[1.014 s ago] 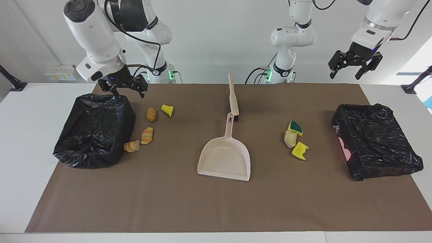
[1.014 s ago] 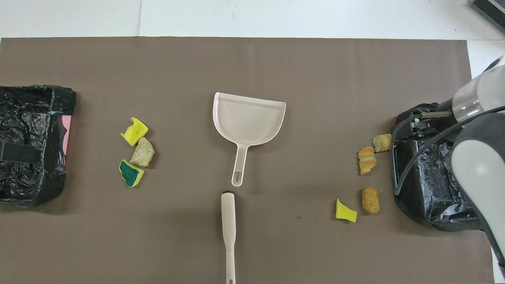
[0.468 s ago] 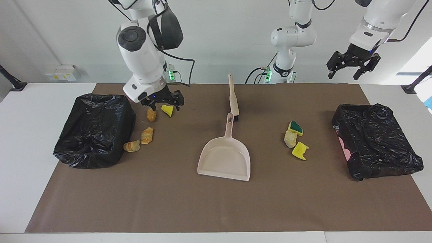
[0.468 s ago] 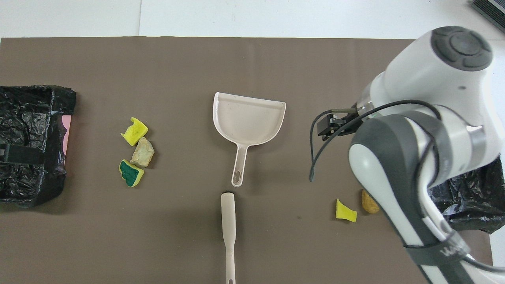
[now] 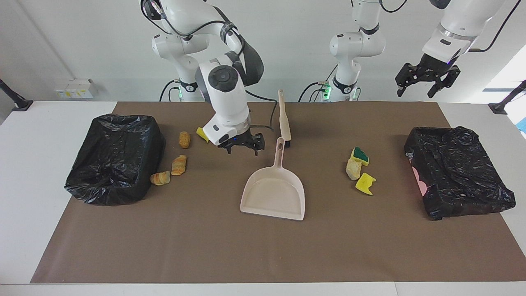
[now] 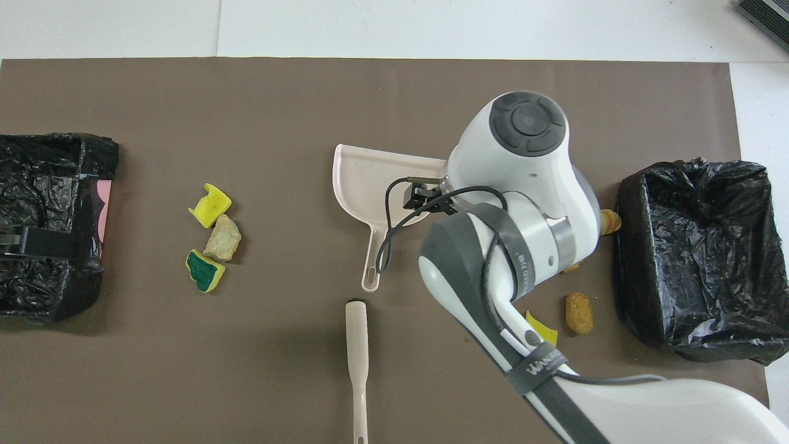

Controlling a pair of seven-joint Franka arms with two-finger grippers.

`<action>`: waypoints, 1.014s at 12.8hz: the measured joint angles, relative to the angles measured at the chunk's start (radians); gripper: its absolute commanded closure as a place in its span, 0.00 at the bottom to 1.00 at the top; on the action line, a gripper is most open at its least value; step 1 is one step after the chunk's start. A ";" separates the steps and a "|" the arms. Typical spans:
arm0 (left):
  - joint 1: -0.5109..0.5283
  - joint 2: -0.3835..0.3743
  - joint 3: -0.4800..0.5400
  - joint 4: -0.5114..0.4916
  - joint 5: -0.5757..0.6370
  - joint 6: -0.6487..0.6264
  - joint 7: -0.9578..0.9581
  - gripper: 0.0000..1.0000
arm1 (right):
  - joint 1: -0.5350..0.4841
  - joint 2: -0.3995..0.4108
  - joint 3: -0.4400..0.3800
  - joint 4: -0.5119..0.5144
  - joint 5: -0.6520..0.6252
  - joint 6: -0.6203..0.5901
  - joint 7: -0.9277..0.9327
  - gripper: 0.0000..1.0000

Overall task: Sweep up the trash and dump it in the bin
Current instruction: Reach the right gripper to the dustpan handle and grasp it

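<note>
- Black-lined bin at the right arm's end of the table; it stands on a brown mat and its mouth faces up.
- Trash, first group, beside that bin on the dustpan's side: a croissant-like lump touching the bin liner, a second croissant-like lump just beside it, a tan bread lump nearer the robots, and a yellow sponge chunk partly hidden by the right arm.
- Right claw, released, its fingers spread and holding nothing; it hangs in the air over the edge of the dustpan's pan, on the side toward the first trash group. In the overhead view the arm covers part of the pan.
- Beige dustpan at the middle of the mat, lying flat, handle pointing toward the robots.
- Beige hand brush, nearer the robots than the dustpan, in line with its handle; its dark bristle end lies just beside the handle's tip.
- Trash, second group, between the dustpan and the second bin: a green-topped sponge chunk, a pale tan lump touching it, and a yellow sponge piece just beside the lump.
- Second black-lined bin at the left arm's end of the table, with a pink patch showing at its liner's edge.
- Left claw, released and empty, waiting high in the air near the second bin and well above its rim.
</note>
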 measured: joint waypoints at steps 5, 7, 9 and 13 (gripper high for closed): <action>-0.020 0.000 -0.001 -0.010 0.000 0.002 -0.029 0.00 | 0.149 0.114 0.000 0.001 -0.051 0.130 0.205 0.00; -0.020 0.000 -0.001 -0.010 0.000 0.002 -0.030 0.00 | 0.156 0.121 -0.001 0.001 -0.051 0.149 0.206 0.05; -0.020 0.000 -0.001 -0.011 0.000 0.003 -0.030 0.00 | 0.152 0.123 -0.005 -0.003 -0.051 0.149 0.206 0.17; -0.020 0.000 -0.001 -0.011 0.000 0.003 -0.031 0.00 | 0.157 0.130 -0.004 -0.018 -0.051 0.149 0.206 0.51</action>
